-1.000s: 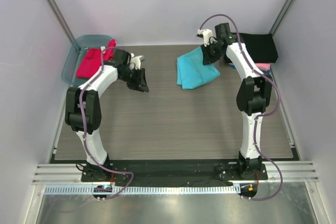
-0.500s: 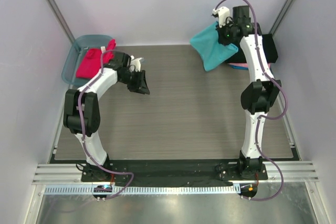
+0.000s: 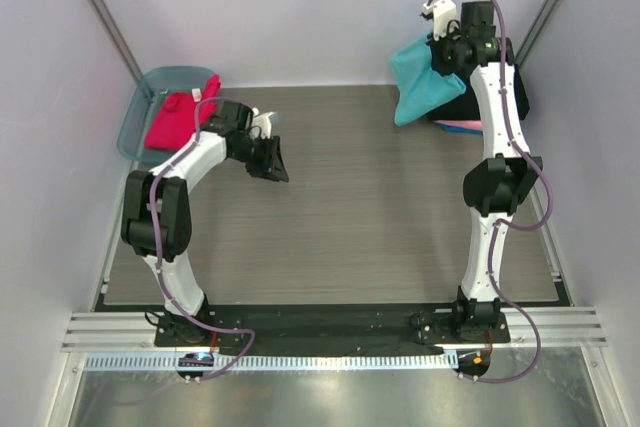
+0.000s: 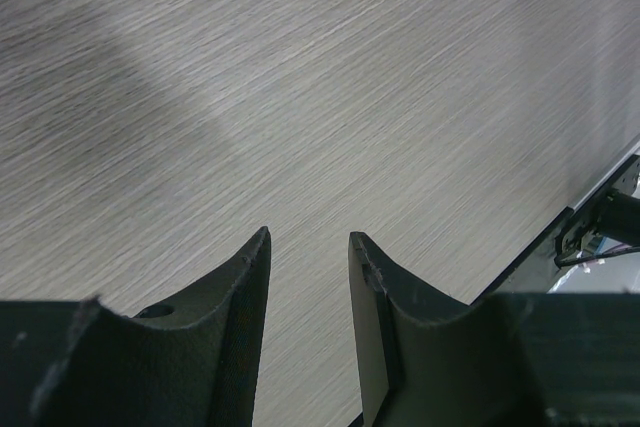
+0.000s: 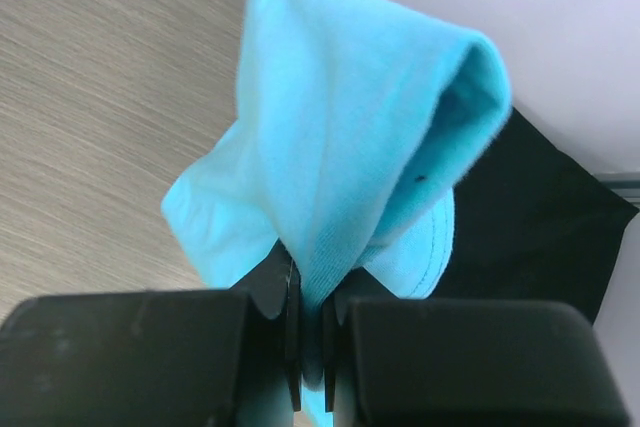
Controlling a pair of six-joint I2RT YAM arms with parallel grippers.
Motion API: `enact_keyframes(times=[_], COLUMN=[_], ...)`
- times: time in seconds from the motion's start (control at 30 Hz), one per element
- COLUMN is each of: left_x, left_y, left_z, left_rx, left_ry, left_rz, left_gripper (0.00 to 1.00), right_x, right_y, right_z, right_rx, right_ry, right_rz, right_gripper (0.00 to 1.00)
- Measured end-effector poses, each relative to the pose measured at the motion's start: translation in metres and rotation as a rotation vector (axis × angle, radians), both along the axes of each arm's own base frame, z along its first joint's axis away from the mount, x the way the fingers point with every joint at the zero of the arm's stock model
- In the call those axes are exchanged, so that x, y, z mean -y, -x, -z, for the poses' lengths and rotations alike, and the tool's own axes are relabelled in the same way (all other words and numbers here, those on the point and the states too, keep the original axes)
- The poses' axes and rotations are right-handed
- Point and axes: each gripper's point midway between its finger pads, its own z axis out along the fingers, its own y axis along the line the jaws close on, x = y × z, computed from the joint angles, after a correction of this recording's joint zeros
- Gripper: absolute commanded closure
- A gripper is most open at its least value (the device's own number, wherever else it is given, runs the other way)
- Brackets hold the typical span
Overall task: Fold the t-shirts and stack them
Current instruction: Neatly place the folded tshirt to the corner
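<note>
Overhead, the soft turquoise cloth t-shirt (image 3: 425,87), on the grey wood-grain tabletop (image 3: 350,217) a second ago, hangs lifted at far right. Left wrist: left jaws parted, empty. Right wrist: right jaws pinch its fold above a black cloth t-shirt (image 5: 540,217).

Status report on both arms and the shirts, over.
Right gripper shut on turquoise t-shirt, held aloft near black t-shirt. Left gripper open, empty, over table. Red-magenta t-shirt in tub. Nothing blocking.
</note>
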Motion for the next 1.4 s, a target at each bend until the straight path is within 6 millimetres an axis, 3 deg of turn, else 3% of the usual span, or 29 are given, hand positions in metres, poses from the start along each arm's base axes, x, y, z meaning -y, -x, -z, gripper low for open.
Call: enact_keyframes(times=[0.13,0.4,0.6,0.9,1.1,1.4], left_x=[0.003,0.006,0.009,0.014,0.022,0.028], left_y=[0.001,0.003,0.006,0.009,0.013,0.017], left_z=[-0.001,0.001,0.002,0.002,0.002,0.003], left_rx=[0.0,0.0,-0.008,-0.012,-0.011,-0.003], left_ry=[0.005,0.006,0.006,0.007,0.005,-0.004], left_rz=[0.007,0.015,0.019,0.029,0.051,0.076], left_gripper=[0.61,0.61,0.61,0.61,0.61,0.61], right_x=[0.014,0.07,0.101,0.131,0.162,0.201], right_y=[-0.002,-0.009,-0.025,-0.051,-0.062,-0.062], right_z=[-0.008,-0.01,0.007,0.048,0.063,0.06], right_rx=[0.02,0.048,0.053,0.05,0.069,0.107], right_ry=[-0.002,0.006,0.014,0.055,0.095,0.133], right_rz=[0.025,0.127,0.187,0.283,0.39,0.495], right_gripper=[0.99,0.99,0.99,0.99,0.99,0.99])
